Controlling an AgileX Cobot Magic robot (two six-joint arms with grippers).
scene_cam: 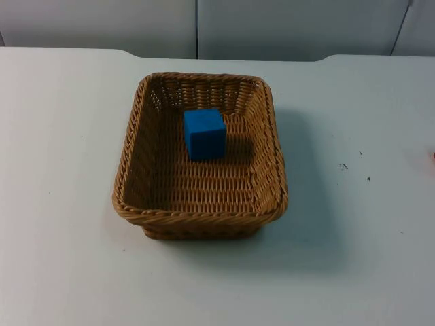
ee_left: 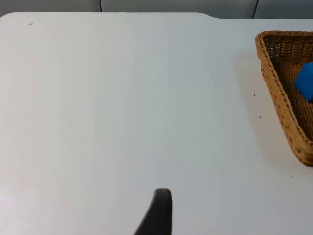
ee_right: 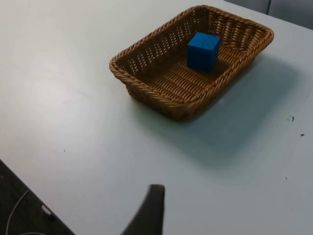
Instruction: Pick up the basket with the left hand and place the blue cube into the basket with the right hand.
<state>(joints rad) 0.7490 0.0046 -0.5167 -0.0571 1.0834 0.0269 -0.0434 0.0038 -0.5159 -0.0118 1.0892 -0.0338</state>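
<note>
A brown wicker basket (scene_cam: 200, 216) stands flat on the white table, near the middle. The blue cube (scene_cam: 204, 134) rests inside it, toward the far wall of the basket. Nothing touches the basket or the cube. My left gripper (ee_left: 159, 210) hovers over bare table well away from the basket (ee_left: 279, 93), where a bit of the cube (ee_left: 305, 82) shows inside. My right gripper (ee_right: 149, 210) hangs above the table near its edge, a good way back from the basket (ee_right: 156, 95) and the cube (ee_right: 203, 50). Both arms wait apart from the objects.
The grey partition wall (scene_cam: 197, 27) closes the table at the back. A few small dark specks (scene_cam: 344, 166) mark the table to the right of the basket. The table's edge (ee_right: 29, 183) drops to a dark floor close to the right gripper.
</note>
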